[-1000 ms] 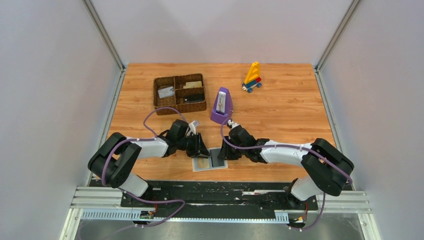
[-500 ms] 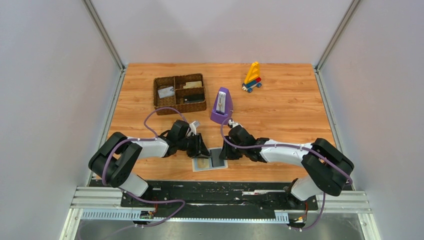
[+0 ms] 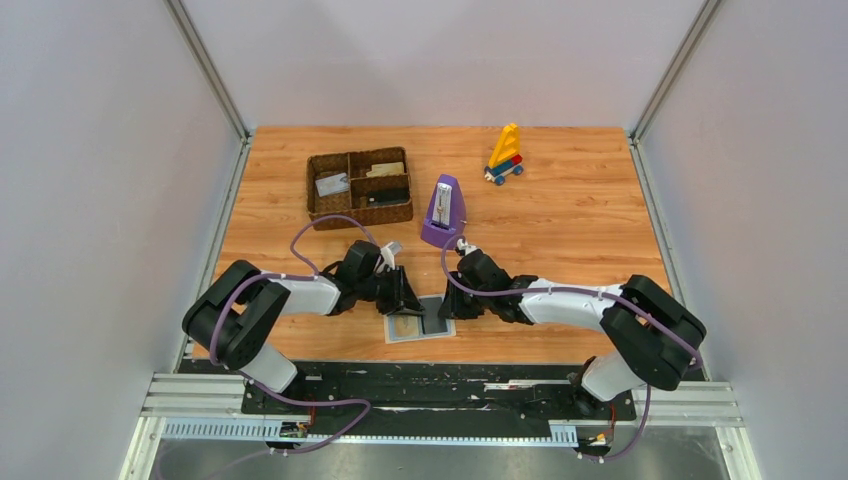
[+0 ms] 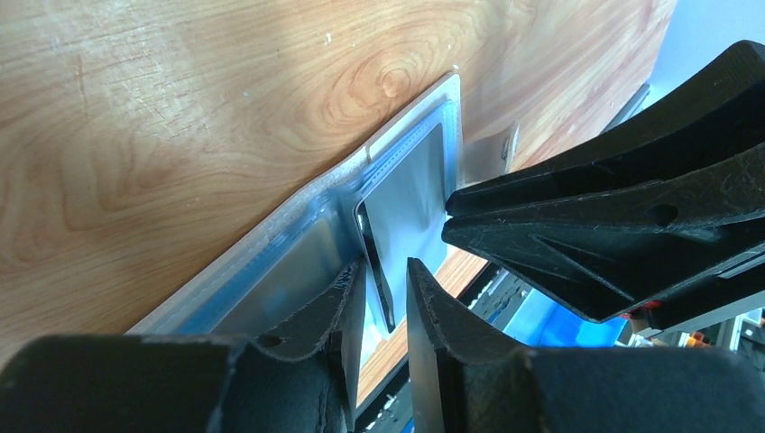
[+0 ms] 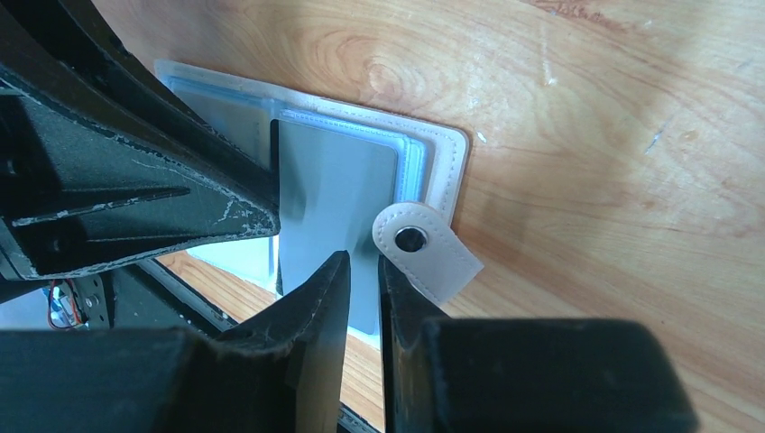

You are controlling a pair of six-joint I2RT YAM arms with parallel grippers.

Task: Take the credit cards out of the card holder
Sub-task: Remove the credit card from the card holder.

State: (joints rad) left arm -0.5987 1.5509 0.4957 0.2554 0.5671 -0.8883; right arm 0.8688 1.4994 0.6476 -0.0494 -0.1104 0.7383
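Left claw (image 4: 386, 271): narrow. Its jaws are set either side of the raised edge of a dark card (image 4: 372, 253), and a sliver of gap is seen on one side.
Card holder (image 3: 420, 322): laid open and flat on the counter (image 3: 560, 230) at lower centre of the overhead view, between both claws. A tan card (image 3: 404, 328) is seen in its left half.
Step in hand: the dark card is probably best pinched squarely and drawn straight out while the holder is pinned.
Right claw (image 5: 364, 266): narrow, at the holder's right half beside the snap tab (image 5: 424, 253). Whether anything is pinched cannot be told.
Surroundings: woven tray (image 3: 318, 205) at upper left, purple metronome (image 3: 442, 212) at centre and toy boat (image 3: 505, 155) at upper right, all well apart from the holder.
In the way: the claws are crowded close together.
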